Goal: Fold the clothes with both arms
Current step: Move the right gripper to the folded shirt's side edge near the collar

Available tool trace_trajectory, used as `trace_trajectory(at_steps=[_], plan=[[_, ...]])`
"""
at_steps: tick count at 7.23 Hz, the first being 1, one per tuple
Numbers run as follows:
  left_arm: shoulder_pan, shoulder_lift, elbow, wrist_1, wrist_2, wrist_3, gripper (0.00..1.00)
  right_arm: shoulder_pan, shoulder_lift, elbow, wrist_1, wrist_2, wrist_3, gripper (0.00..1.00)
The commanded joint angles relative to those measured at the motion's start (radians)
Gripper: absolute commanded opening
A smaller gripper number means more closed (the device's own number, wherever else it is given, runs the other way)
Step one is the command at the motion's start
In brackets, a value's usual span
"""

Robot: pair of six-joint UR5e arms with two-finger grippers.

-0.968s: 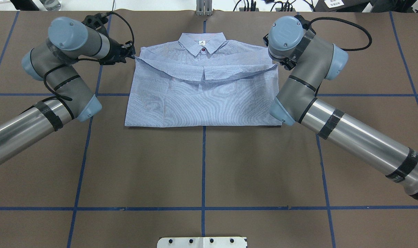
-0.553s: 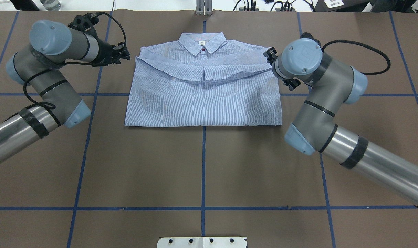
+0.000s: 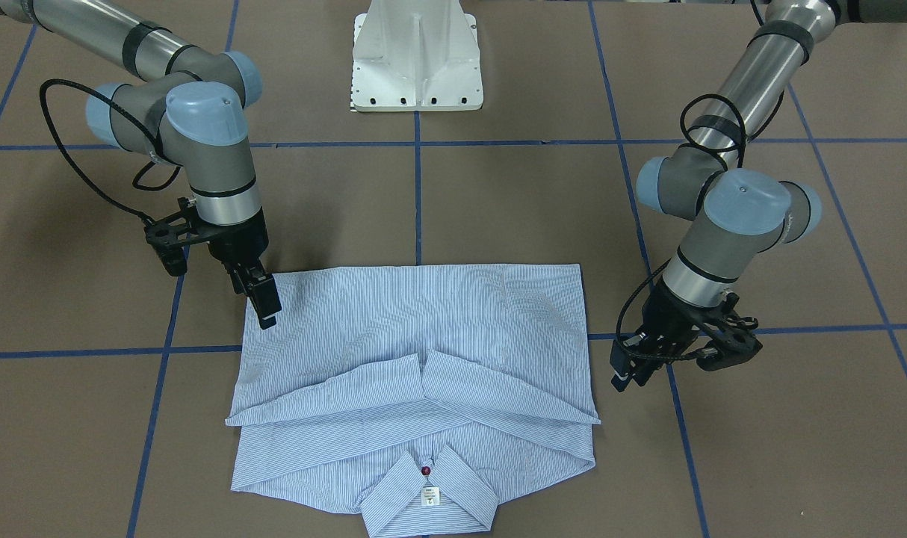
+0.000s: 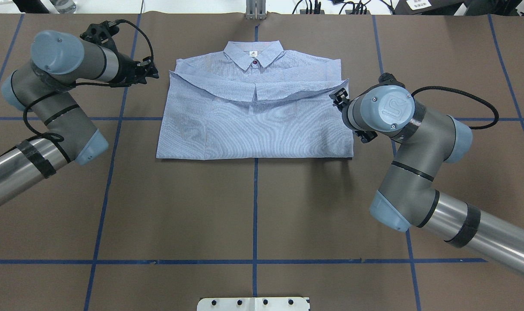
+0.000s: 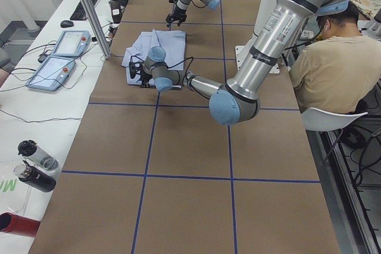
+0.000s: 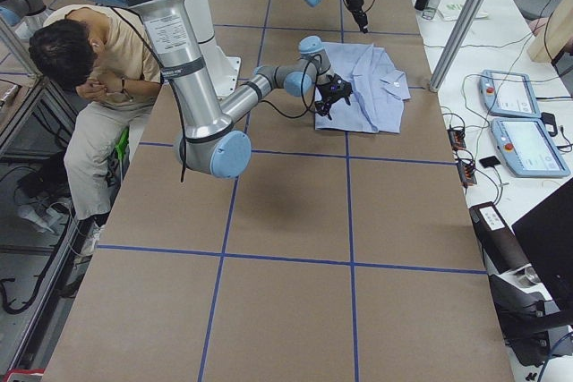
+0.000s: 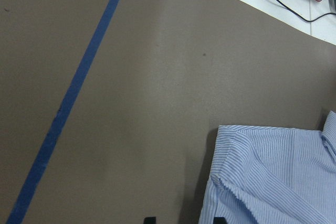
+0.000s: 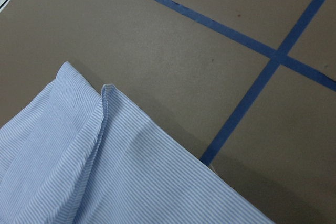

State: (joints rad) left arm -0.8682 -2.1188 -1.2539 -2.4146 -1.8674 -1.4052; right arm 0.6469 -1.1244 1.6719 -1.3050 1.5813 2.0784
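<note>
While the two grey jointed arms are flanking it, the light blue-and-white finely striped button-up shirt point(image 4: 253, 125) is lying flat on the brown paper-covered desk point(image 4: 253, 207), in the far middle part where the blue tape lines point(image 4: 255, 194) are crossing. Its collar point(image 4: 238, 52) is pointing toward the far edge, with a white neck label point(image 4: 253, 53) and a small red button point(image 4: 255, 61) showing at the neck. Both long sleeves point(image 4: 210, 88) are lying folded across the chest, their ends meeting at the middle, and the near hem is running straight from left to right. The left arm point(image 4: 59, 90) is reaching in from the left, and the black two-finger left gripper point(image 4: 152, 74) is hanging just beside the shirt's far left shoulder corner, apart from the cloth; the left wrist view is showing its two fingertips point(image 7: 149, 219) standing apart with nothing between them. The right arm point(image 4: 400, 142) is bending in from the right, and the black right gripper point(image 3: 267, 310) is pointing down over the shirt's right edge, gripping no cloth; its fingers are spread wide apart. A white metal pedestal base point(image 3: 416, 56) is standing at the near edge, and a person in a beige shirt point(image 5: 330, 63) is sitting beside it.
</note>
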Motion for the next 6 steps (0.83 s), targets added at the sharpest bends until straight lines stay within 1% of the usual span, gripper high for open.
trace_trajectory(at_steps=[1,3,4,5,6], plan=[[0.002,0.007,0.002,-0.004,0.001,0.002,0.48,0.034,0.029,-0.044,0.001,-0.009,-0.003,1.00],[0.006,0.007,0.007,-0.006,0.002,0.002,0.48,0.095,0.167,-0.285,0.109,-0.007,-0.014,1.00],[0.006,0.005,0.007,-0.006,0.002,0.000,0.49,0.123,0.202,-0.367,0.159,-0.003,-0.047,1.00],[0.006,0.007,0.007,-0.006,0.002,0.000,0.49,0.131,0.212,-0.424,0.168,-0.006,-0.081,1.00],[0.008,0.007,0.007,-0.003,0.004,0.002,0.49,0.134,0.222,-0.463,0.211,-0.007,-0.107,1.00]])
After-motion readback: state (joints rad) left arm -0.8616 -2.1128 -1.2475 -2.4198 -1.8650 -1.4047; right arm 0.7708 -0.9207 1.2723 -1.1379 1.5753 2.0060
